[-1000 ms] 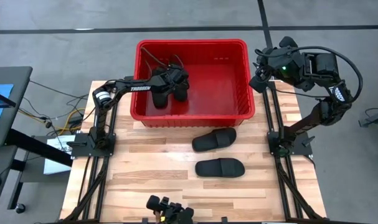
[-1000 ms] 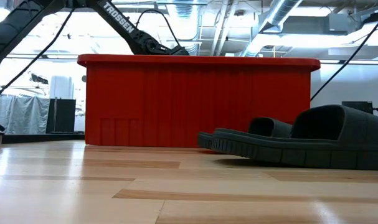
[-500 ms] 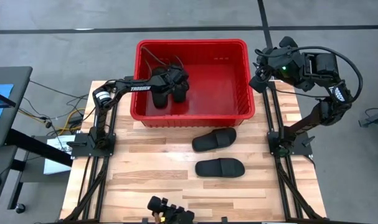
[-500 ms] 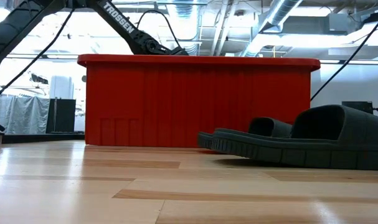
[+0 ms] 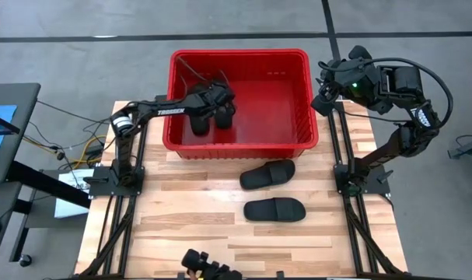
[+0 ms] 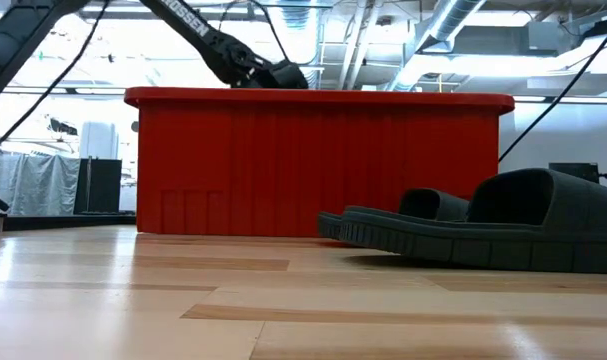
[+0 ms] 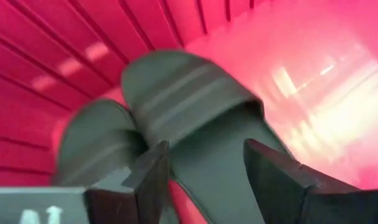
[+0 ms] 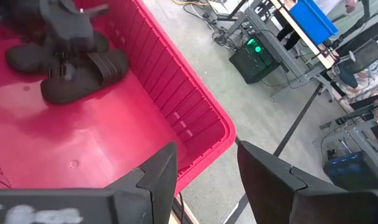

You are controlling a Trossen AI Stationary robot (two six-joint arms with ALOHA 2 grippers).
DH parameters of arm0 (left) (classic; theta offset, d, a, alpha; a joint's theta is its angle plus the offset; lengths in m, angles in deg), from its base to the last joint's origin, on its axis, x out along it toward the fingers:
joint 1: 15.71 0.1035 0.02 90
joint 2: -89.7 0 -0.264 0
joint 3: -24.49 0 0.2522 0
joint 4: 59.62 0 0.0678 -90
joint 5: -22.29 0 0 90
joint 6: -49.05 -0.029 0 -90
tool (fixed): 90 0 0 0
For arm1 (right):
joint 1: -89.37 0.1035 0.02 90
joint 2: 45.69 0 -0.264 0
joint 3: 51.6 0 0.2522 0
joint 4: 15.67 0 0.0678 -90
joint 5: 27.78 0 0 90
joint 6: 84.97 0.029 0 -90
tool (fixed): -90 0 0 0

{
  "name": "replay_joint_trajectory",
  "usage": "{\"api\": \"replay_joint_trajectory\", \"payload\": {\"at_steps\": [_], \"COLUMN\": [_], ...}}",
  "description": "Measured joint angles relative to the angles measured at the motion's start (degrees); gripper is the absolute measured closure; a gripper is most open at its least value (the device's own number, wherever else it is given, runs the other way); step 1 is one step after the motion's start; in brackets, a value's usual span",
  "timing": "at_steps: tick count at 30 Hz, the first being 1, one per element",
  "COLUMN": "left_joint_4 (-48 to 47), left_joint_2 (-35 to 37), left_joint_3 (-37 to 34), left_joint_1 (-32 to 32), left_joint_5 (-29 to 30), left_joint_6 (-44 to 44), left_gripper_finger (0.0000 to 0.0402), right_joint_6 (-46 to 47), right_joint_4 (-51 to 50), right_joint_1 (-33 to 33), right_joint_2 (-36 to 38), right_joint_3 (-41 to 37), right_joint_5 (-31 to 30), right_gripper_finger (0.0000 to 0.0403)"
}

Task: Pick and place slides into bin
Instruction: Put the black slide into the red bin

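I'm working in an industrial lab: exposed ceiling ducts [image 6: 453, 30], concrete floor [image 5: 80, 62], equipment racks [image 8: 263, 59] beyond my wooden counter [image 5: 189, 210].

Two black slides [image 5: 211, 117] lie in the red bin [image 5: 302, 97], two [image 5: 268, 174] on table.

Matte black slides [image 5: 268, 175] lie on pale striped wood table [image 5: 173, 218]; the ribbed bin [image 5: 302, 128] is bright red.

The left gripper [image 5: 220, 109] hangs low with jaws apart, while the right gripper [image 5: 323, 95] waits raised, jaws apart.
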Motion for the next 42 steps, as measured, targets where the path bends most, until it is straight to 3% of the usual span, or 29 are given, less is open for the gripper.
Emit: {"api": "replay_joint_trajectory", "payload": {"at_steps": [8,14,21,25,30,35,42], "left_joint_4": [-0.82,-0.39,0.78,0.84,0.77,-0.40,-3.25], "left_joint_2": [7.56,17.13,30.41,36.35,41.85,46.16,50.81], "left_joint_3": [-0.04,-0.07,-0.07,-0.07,-0.07,-0.57,-0.57], "left_joint_1": [-1.15,-4.97,-14.24,-21.86,-31.98,-40.94,-50.74], "left_joint_5": [-1.58,-3.36,-3.10,-2.74,1.32,4.15,4.14], "left_joint_6": [-1.59,-1.57,-1.89,-4.19,-6.89,-9.92,-10.95], "left_gripper_finger": [0.0205,0.0205,0.0205,0.0205,0.0205,0.0205,0.0205], "right_joint_6": [0.00,0.96,7.33,12.54,22.62,39.21,59.53], "right_joint_4": [0.00,0.00,0.00,-0.01,0.00,0.06,0.89], "right_joint_1": [0.00,0.00,0.64,3.17,9.51,19.32,34.93], "right_joint_2": [0.00,0.10,2.03,3.92,6.49,7.06,1.45], "right_joint_3": [0.00,0.00,-2.33,-7.05,-15.32,-23.69,-33.11], "right_joint_5": [0.00,0.41,12.49,15.91,16.08,15.75,12.97], "right_gripper_finger": [0.0242,0.0242,0.0242,0.0242,0.0242,0.0242,0.0242]}}
